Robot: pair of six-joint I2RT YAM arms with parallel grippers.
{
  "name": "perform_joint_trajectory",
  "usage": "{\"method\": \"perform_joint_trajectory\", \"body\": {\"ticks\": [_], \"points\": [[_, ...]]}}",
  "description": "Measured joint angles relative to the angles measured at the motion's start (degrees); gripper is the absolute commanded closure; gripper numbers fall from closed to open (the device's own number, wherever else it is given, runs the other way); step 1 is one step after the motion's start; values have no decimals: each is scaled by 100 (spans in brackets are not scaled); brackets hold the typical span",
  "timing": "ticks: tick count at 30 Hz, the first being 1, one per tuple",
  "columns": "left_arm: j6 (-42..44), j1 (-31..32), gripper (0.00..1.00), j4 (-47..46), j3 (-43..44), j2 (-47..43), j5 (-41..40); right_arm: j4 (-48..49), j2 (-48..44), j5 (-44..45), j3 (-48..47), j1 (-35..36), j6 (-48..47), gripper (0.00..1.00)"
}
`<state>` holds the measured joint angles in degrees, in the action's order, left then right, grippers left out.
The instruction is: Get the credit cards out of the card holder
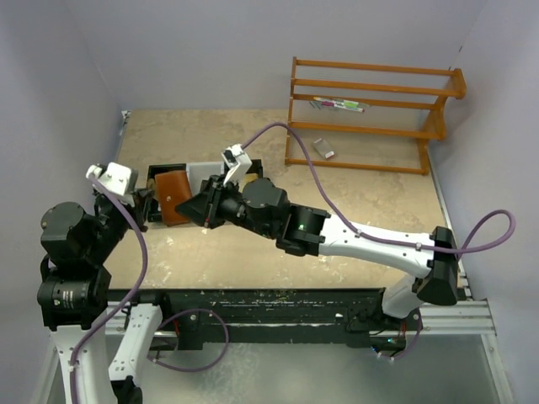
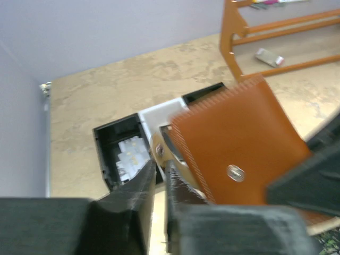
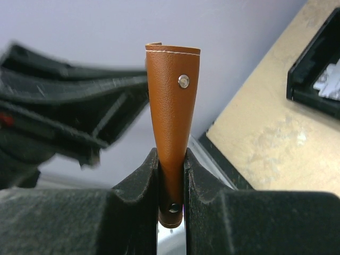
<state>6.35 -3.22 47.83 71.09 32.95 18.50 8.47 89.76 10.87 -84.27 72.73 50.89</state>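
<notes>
The brown leather card holder (image 1: 173, 198) hangs over the tray, and my right gripper (image 1: 205, 208) is shut on its lower edge. In the right wrist view the holder (image 3: 172, 106) stands upright between the two fingers, snap stud facing the camera. My left gripper (image 1: 150, 204) is at the holder's left side. In the left wrist view its fingers (image 2: 159, 172) are slightly open, with their tips right at the holder's (image 2: 239, 143) tan snap tab (image 2: 158, 150). I cannot tell whether they pinch the tab. The credit cards are hidden.
A black-and-white compartment tray (image 1: 202, 171) lies under the holder; its black compartment (image 2: 106, 154) holds small white pieces (image 2: 130, 154). An orange wooden rack (image 1: 370, 109) stands at the back right, with markers (image 1: 337, 105) on a shelf and a small grey object (image 1: 324, 149) beneath.
</notes>
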Motion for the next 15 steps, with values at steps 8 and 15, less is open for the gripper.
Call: {"method": "perform_joint_trajectory", "body": {"ticks": [8, 15], "points": [[-496, -52, 34, 79, 610, 487, -37, 511, -710, -1067, 1246, -380, -28, 100], [-946, -52, 19, 396, 949, 925, 1019, 946, -778, -1484, 1519, -533, -39, 100]]}}
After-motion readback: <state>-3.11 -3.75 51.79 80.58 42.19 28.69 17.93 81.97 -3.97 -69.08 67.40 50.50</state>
